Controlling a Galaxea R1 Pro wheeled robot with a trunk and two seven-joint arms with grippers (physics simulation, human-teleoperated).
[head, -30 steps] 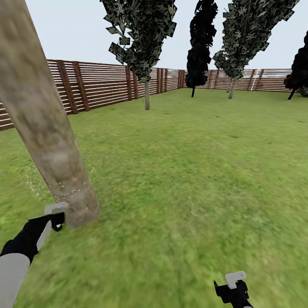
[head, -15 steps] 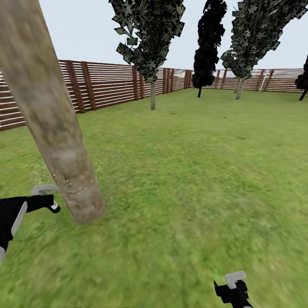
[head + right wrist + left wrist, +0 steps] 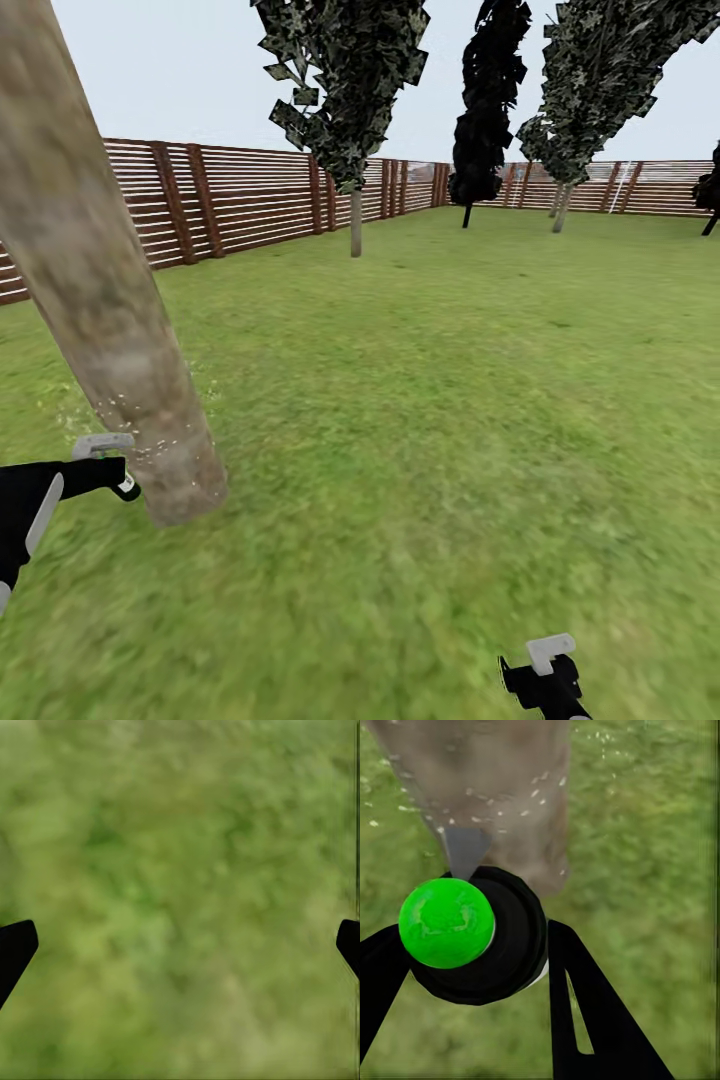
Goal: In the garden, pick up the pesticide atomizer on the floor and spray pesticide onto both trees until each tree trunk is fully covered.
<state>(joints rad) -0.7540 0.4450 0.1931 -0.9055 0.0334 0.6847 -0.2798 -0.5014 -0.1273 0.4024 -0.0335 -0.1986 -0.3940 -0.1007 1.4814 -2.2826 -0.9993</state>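
Note:
The near tree trunk (image 3: 105, 290) is a thick pale grey-brown column leaning across the left of the head view, with whitish specks on its lower part (image 3: 502, 787). My left gripper (image 3: 100, 470) is shut on the pesticide atomizer (image 3: 499, 945), a black round bottle whose cap shows green. The atomizer (image 3: 122, 486) sits just left of the trunk's base, and its grey nozzle (image 3: 465, 851) faces the bark. A second pale-trunked tree (image 3: 355, 222) stands by the fence. Low over the grass, my right gripper (image 3: 548, 665) is open and holds nothing (image 3: 180, 945).
A brown slatted fence (image 3: 240, 195) bounds the lawn at the left and back. A near-black conifer (image 3: 487, 100) and another pale-trunked tree (image 3: 562, 208) stand at the far side. Open grass (image 3: 450, 400) stretches ahead and to the right.
My left gripper, with the atomizer, has drawn back from the trunk's base to its left and a little up. The view has shifted slightly. The right gripper has not moved.

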